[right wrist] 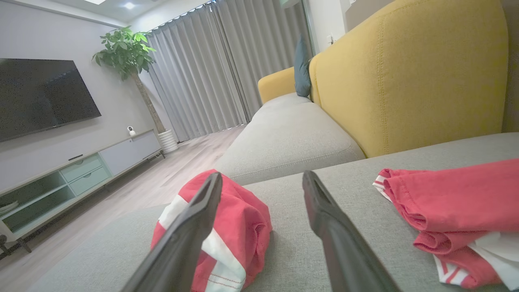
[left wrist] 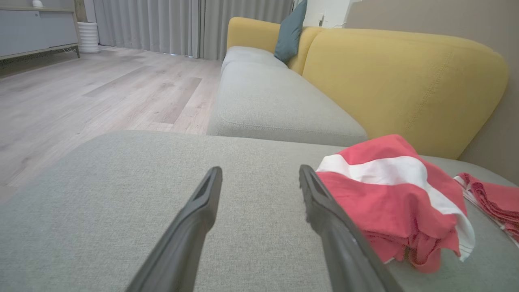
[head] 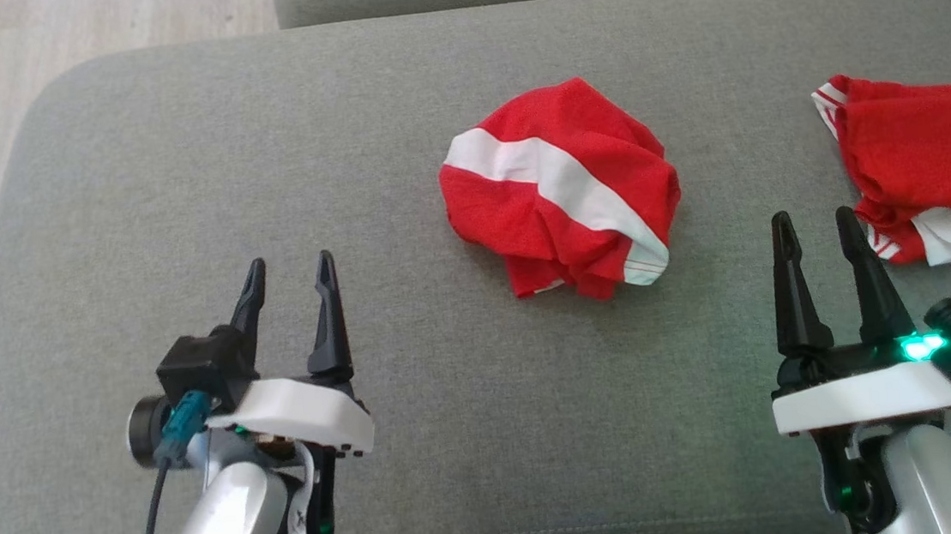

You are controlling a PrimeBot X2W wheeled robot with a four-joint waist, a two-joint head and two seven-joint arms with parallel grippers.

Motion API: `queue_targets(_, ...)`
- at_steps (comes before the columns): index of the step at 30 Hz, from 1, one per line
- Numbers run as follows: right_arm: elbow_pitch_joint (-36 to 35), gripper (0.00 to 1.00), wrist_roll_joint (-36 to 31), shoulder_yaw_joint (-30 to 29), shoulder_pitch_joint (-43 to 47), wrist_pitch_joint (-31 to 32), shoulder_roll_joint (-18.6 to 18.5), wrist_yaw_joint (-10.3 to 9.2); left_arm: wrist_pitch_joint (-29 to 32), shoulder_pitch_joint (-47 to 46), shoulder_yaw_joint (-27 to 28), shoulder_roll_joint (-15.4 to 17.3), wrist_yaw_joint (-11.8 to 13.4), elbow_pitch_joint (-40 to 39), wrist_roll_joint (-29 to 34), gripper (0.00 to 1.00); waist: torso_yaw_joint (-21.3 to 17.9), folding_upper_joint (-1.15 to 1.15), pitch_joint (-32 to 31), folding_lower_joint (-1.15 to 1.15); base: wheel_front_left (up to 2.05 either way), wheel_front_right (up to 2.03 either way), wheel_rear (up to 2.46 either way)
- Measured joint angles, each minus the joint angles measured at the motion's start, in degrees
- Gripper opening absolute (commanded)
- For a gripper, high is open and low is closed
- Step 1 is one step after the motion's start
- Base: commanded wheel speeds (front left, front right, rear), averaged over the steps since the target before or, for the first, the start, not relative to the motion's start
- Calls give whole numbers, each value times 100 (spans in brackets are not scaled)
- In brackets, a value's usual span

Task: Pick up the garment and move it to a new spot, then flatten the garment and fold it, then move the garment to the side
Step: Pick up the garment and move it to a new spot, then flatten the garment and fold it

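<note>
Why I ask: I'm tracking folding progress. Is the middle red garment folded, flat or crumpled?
Crumpled. The red garment sits bunched in a wrinkled heap on the cushion, its white stripe bent across it.

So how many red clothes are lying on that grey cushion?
2. A crumpled garment lies in the middle of the cushion. A second garment lies beyond the right claw, cut off by the picture's edge, so more may be hidden there.

Three views over one grey fabric sofa seat [head: 490, 438]
Head camera looks steeply down; both wrist cameras sit low and close, looking level across it past the yellow padded backrest [left wrist: 405, 81]. All three share the crumpled red-and-white cloth garment [head: 559, 186].
</note>
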Motion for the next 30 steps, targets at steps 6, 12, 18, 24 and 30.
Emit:
queue_targets(6, 115, 100, -12, 2, -1, 32, 0, 0, 0, 9, 209, -142, -248, -23, 180, 100, 99, 0, -14, 0, 0, 0, 0)
queue_targets(12, 550, 100, -265, 154, -18, 472, -1, 0, 0, 24, 353, -316, -415, -13, 325, 100, 212, 0, 87, 0, 0, 0, 0)
queue_targets(18, 1046, 100, -308, 308, -329, 738, -1, 0, 0, 23, 425, -434, -555, 90, 452, 100, 354, 0, 234, 0, 0, 0, 0)
queue_targets(24, 1592, 100, -347, 403, -779, 890, -5, 0, 0, 7, 553, -530, -653, 154, 532, 100, 481, 0, 410, 0, 0, 0, 0)
queue_targets(30, 1953, 80, -347, 528, -1038, 881, -8, 0, 0, -13, 594, -627, -753, 258, 620, 100, 593, 0, 539, 0, 0, 0, 0)
